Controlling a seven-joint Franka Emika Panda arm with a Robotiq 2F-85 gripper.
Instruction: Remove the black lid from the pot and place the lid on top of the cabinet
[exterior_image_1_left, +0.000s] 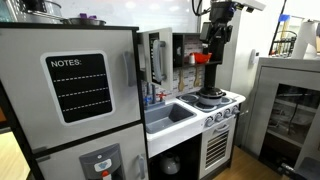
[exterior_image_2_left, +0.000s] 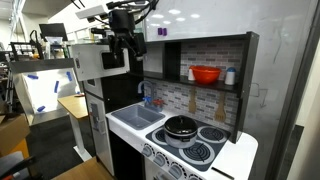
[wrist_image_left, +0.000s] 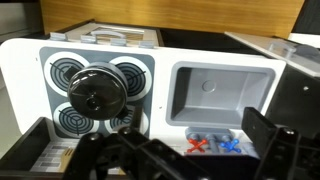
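A pot with a black lid sits on a burner of the toy stove, seen in both exterior views (exterior_image_1_left: 210, 97) (exterior_image_2_left: 181, 126). In the wrist view the round black lid (wrist_image_left: 95, 92) with its centre knob lies at the left, over the burner rings. My gripper (exterior_image_1_left: 212, 50) (exterior_image_2_left: 126, 45) hangs high above the counter, well clear of the pot. In the wrist view its fingers (wrist_image_left: 150, 150) are spread wide and hold nothing. The dark cabinet (exterior_image_2_left: 205, 42) with an open shelf stands behind the stove.
A grey sink (wrist_image_left: 220, 90) (exterior_image_1_left: 170, 113) lies beside the stove, with red and blue taps (wrist_image_left: 215, 143). A red bowl (exterior_image_2_left: 206, 74) sits on the cabinet shelf. A toy fridge with a NOTES board (exterior_image_1_left: 78, 88) stands next to the sink.
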